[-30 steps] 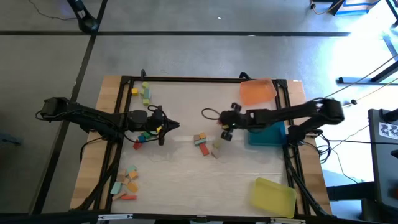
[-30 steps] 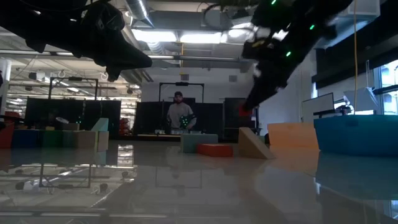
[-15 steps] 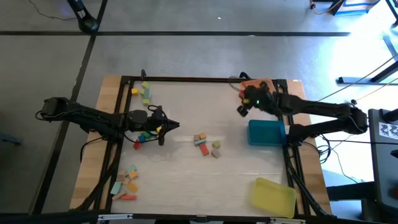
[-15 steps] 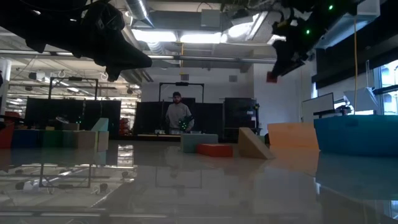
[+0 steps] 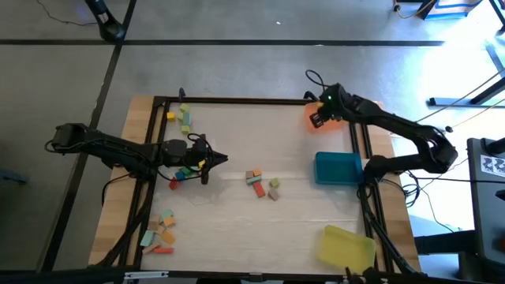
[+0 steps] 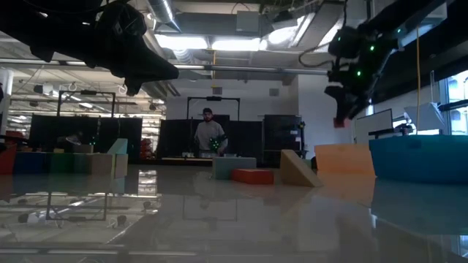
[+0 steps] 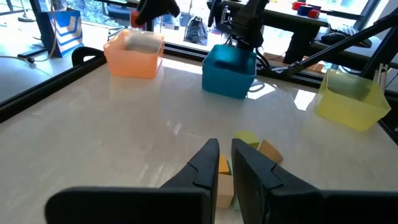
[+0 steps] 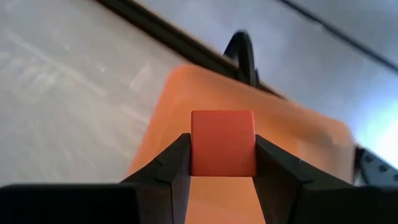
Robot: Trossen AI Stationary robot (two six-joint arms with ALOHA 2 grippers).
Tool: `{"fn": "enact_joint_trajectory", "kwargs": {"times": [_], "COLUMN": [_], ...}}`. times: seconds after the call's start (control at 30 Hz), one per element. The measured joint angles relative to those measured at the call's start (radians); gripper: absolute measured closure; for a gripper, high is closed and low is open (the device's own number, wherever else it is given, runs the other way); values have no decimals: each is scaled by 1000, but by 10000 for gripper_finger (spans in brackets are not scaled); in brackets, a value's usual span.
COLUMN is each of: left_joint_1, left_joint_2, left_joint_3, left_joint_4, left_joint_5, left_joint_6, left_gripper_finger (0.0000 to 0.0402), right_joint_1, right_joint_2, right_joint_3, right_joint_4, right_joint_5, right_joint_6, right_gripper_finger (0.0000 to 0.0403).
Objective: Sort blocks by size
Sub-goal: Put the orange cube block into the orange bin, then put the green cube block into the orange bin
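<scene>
Blocks are what we are sorting, and 1 of them, a small red cube [image 8: 222, 143], has travelled a long way in the last second: our right gripper [image 5: 319, 118] carried it from above the middle cluster of blocks [image 5: 261, 182] across the table and now holds it high over the orange tray [image 5: 338, 117] at the far right corner. We judge this to mean the carry is nearly done and only the release into that tray remains. The right wrist view shows the claw partly open, its 2 fingers [image 8: 172, 163] pressed on opposite faces of the cube, with the tray directly beneath. The right arm is stretched out toward the far edge, wrist tipped downward. Our left gripper [image 5: 216, 160] has not moved; it hangs closed and empty high above the table, beside the mixed pile at the left [image 5: 185, 170]. More blocks wait at the far left [image 5: 183, 117] and near left [image 5: 160, 233]. The blue tray [image 5: 338, 168] and yellow tray [image 5: 347, 248] stand along the right side.
</scene>
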Motion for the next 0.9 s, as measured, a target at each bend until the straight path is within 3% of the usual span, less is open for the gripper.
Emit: {"fn": "enact_joint_trajectory", "kwargs": {"times": [0.23, 0.6, 0.77, 0.9], "left_joint_1": [0, 0, 0, 0], "left_joint_2": [0, 0, 0, 0], "left_joint_3": [0, 0, 0, 0], "left_joint_4": [0, 0, 0, 0], "left_joint_5": [0, 0, 0, 0], "left_joint_6": [0, 0, 0, -5], "left_gripper_finger": [370, 370, 370, 370], "right_joint_1": [-42, -37, 43, 185], "right_joint_2": [87, 98, 58, 32], "right_joint_3": [0, 0, 0, 0], "right_joint_4": [8, 16, 16, 32], "right_joint_5": [-22, -79, -237, -272], "right_joint_6": [-3, -27, -26, -35], "right_gripper_finger": [252, 154, 130, 126]}}
